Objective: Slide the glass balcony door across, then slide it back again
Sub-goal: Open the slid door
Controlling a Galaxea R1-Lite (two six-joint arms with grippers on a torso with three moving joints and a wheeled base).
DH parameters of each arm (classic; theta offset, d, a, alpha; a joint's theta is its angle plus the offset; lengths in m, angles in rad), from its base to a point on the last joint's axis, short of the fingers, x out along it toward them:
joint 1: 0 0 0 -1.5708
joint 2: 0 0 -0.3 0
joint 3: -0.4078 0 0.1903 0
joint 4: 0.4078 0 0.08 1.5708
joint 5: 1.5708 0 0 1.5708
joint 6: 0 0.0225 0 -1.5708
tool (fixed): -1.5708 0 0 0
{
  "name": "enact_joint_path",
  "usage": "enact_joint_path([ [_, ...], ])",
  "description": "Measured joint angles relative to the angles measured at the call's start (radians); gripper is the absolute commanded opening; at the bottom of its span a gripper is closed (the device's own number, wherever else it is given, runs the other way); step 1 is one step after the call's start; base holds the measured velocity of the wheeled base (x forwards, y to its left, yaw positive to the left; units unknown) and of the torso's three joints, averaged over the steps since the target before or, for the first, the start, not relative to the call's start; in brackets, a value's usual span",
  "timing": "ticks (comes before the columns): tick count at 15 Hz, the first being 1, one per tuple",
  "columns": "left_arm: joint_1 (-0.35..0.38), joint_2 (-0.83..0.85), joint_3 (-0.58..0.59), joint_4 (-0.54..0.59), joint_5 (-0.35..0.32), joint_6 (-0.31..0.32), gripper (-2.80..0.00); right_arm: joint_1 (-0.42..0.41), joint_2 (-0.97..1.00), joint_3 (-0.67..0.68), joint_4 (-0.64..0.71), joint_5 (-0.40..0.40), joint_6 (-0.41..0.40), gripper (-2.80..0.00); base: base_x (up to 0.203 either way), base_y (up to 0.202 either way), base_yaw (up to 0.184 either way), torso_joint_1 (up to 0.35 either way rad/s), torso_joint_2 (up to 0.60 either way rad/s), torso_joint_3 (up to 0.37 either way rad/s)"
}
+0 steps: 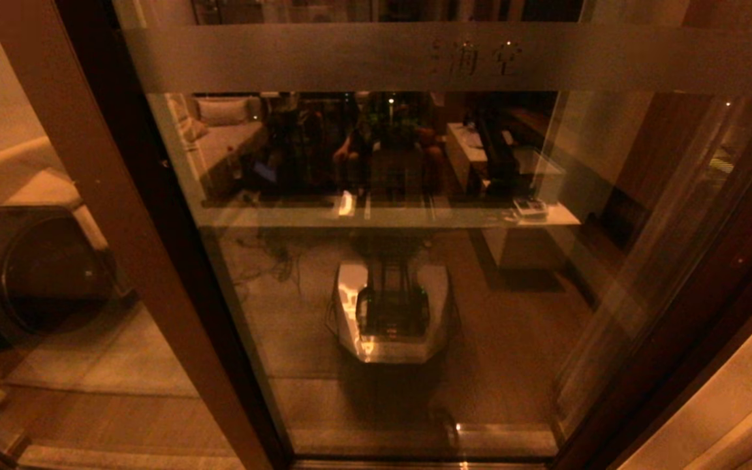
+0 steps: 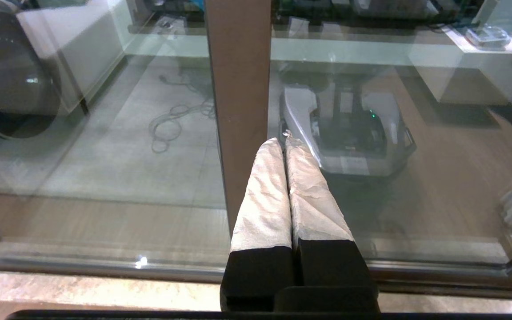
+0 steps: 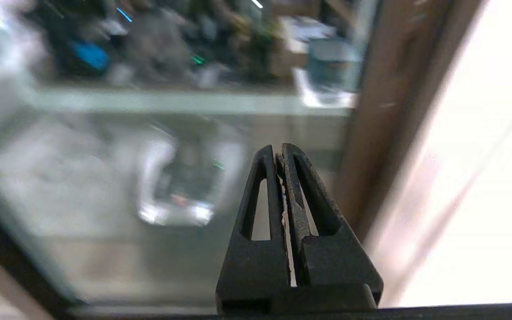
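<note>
Right wrist view: door shut, right gripper (image 3: 281,153) heading for the frame edge

The right gripper is pinched closed, holding nothing, with the glass balcony door (image 1: 415,261) straight ahead and its tall brown upright stile (image 3: 385,98) just beside the tips, toward the pale wall. Looks like the right arm is nearer that edge. The left gripper (image 2: 284,142) is closed too, parked facing the other stile (image 2: 238,89). Sliding room seems to lie toward the narrower panel (image 1: 43,281).

Left gripper (image 2: 285,144) — fingers pressed together (pale-wrapped) — and right gripper (image 3: 279,155), likewise closed, empty.
</note>
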Motion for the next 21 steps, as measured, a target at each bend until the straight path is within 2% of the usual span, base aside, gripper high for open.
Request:
enact_joint_path([
  [4, 0.0, 0.0, 0.0, 0.0, 0.0, 0.0, -2.8, -0.117, 0.247, -0.449, 0.318, -0.093, -0.164, -2.8, 0.0, 0.0, 0.0, 0.0, 0.0, 0.0],
  [7, 0.0, 0.0, 0.0, 0.0, 0.0, 0.0, -2.8, -0.187, 0.45, -0.736, 0.549, -0.137, -0.228, -2.8, 0.0, 0.0, 0.0, 0.0, 0.0, 0.0],
  [8, 0.0, 0.0, 0.0, 0.0, 0.0, 0.0, -2.8, -0.202, 0.514, -0.774, 0.614, -0.158, -0.235, -2.8, 0.0, 0.0, 0.0, 0.0, 0.0, 0.0],
  [10, 0.0, 0.0, 0.0, 0.0, 0.0, 0.0, -2.8, -0.219, 0.613, -0.752, 0.692, -0.182, -0.217, -2.8, 0.0, 0.0, 0.0, 0.0, 0.0, 0.0],
  [13, 0.0, 0.0, 0.0, 0.0, 0.0, 0.0, -2.8, -0.279, 0.738, -0.682, 0.705, -0.195, -0.189, -2.8, 0.0, 0.0, 0.0, 0.0, 0.0, 0.0],
  [15, 0.0, 0.0, 0.0, 0.0, 0.0, 0.0, -2.8, -0.361, 0.801, -0.665, 0.691, -0.116, -0.177, -2.8, 0.0, 0.0, 0.0, 0.0, 0.0, 0.0],
  [17, 0.0, 0.0, 0.0, 0.0, 0.0, 0.0, -2.8, -0.461, 0.845, -0.654, 0.635, 0.037, -0.175, -2.8, 0.0, 0.0, 0.0, 0.0, 0.0, 0.0],
  [21, 0.0, 0.0, 0.0, 0.0, 0.0, 0.0, -2.8, -0.664, 0.939, -0.553, 0.38, 0.304, -0.208, -2.8, 0.0, 0.0, 0.0, 0.0, 0.0, 0.0],
])
